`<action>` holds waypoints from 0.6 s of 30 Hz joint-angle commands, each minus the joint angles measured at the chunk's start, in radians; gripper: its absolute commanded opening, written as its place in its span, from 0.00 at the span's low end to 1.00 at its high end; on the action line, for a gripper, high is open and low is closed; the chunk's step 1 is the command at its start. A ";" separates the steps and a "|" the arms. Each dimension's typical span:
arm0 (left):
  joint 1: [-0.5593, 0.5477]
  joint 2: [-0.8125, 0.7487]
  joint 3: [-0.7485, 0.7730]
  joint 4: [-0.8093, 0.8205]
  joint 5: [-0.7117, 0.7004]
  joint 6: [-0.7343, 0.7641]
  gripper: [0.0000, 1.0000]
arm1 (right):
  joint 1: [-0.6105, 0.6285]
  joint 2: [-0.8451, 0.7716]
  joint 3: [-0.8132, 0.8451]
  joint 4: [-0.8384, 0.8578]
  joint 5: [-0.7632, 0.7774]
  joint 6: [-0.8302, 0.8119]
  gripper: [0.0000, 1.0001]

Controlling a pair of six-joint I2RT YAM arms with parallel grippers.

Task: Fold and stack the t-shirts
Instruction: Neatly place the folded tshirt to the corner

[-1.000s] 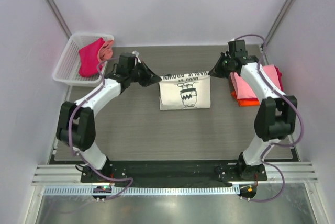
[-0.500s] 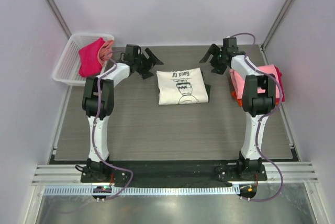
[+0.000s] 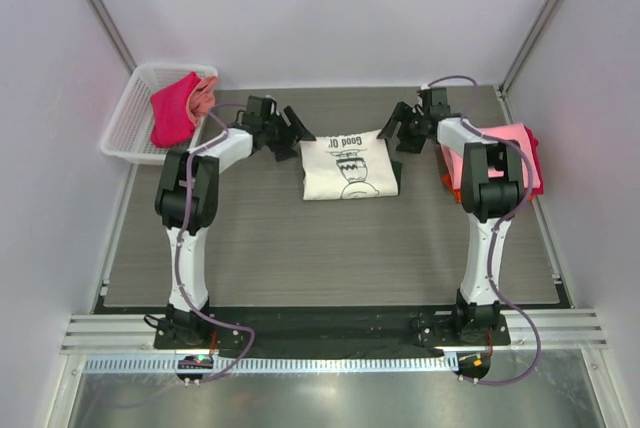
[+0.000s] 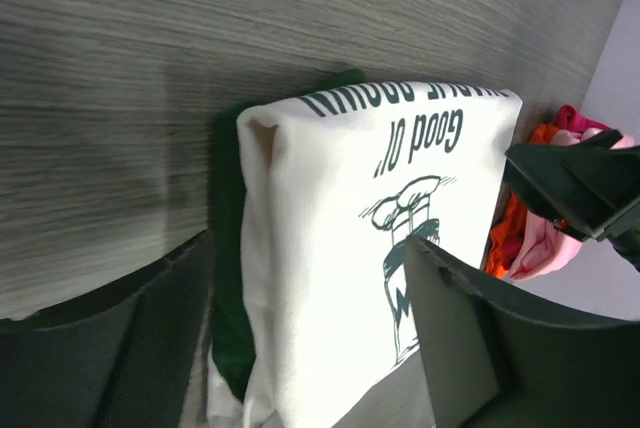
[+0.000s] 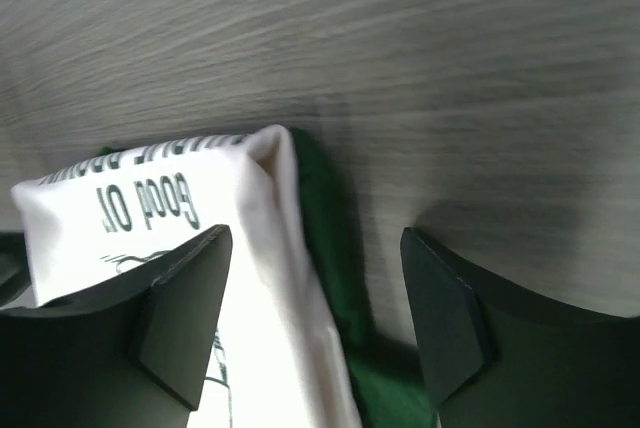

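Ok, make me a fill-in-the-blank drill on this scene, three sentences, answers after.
1. The left claw and right claw stand ____ on either side of the cream tee.
2. The basket with the magenta tee sits on the robot's ____ side.
3. The stack near the right claw has a ____ tee on top.
Missing words: open, left, pink.
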 commanded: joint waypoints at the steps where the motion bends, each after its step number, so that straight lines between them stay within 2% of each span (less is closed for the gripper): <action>1: -0.013 0.082 0.065 0.017 0.038 0.007 0.71 | 0.014 0.074 0.047 0.020 -0.014 -0.032 0.74; 3: -0.013 0.098 0.079 0.015 0.035 0.004 0.61 | 0.019 0.094 0.062 0.015 -0.014 -0.038 0.68; 5: -0.014 0.113 0.088 0.014 0.026 0.010 0.57 | 0.025 0.111 0.071 0.012 0.004 -0.042 0.62; 6: -0.014 0.121 0.096 0.003 0.023 0.013 0.52 | 0.028 0.118 0.077 0.009 0.010 -0.045 0.60; 11: -0.016 0.171 0.161 -0.039 0.003 0.020 0.43 | 0.045 0.164 0.123 0.001 0.015 -0.047 0.52; 12: -0.016 0.188 0.167 -0.040 0.000 0.018 0.36 | 0.048 0.178 0.132 -0.003 0.023 -0.049 0.49; 13: -0.016 0.199 0.176 -0.039 -0.005 0.016 0.30 | 0.054 0.184 0.142 -0.011 0.027 -0.049 0.39; 17: -0.017 0.254 0.239 -0.040 -0.019 0.007 0.06 | 0.060 0.206 0.195 -0.032 0.064 -0.049 0.15; 18: -0.016 0.269 0.245 -0.042 -0.017 0.006 0.00 | 0.060 0.195 0.198 -0.034 0.076 -0.047 0.02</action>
